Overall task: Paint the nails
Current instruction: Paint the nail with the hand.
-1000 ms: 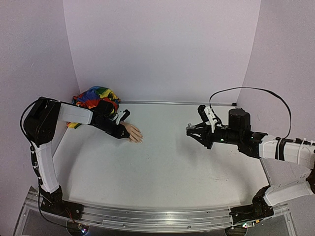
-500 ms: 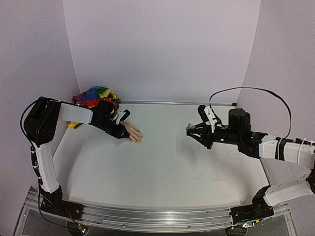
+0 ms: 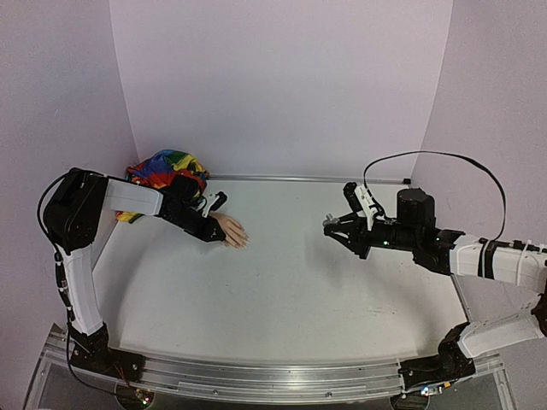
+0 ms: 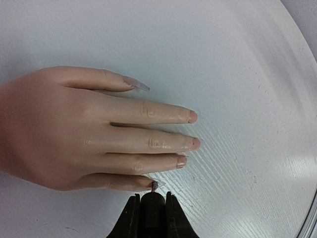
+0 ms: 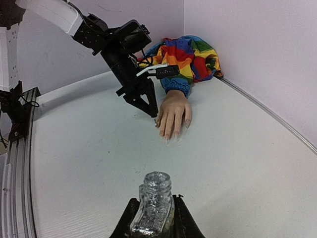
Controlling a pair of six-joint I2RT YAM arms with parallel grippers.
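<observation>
Painting step: touching brush (image 4: pixel 154 186), pinched in closed left claw (image 4: pixel 150 198), to outermost of the nails (image 4: pixel 181 160) on fake hand (image 3: pixel 231 231) lying at 10 o'clock on tabletop (image 3: pixel 282 290); clamping open bottle (image 5: pixel 154 198) in tightly closed right claw (image 5: pixel 151 214) at 3 o'clock; next, likely needing a slight sideways shift.

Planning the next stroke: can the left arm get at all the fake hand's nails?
Probably yes: the left pincer, shut on a brush, sits by the end nail; the other nails lie uncovered alongside.

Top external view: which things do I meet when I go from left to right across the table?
Rainbow sleeve → fake hand → right claw, shut on the glittery bottle.
</observation>
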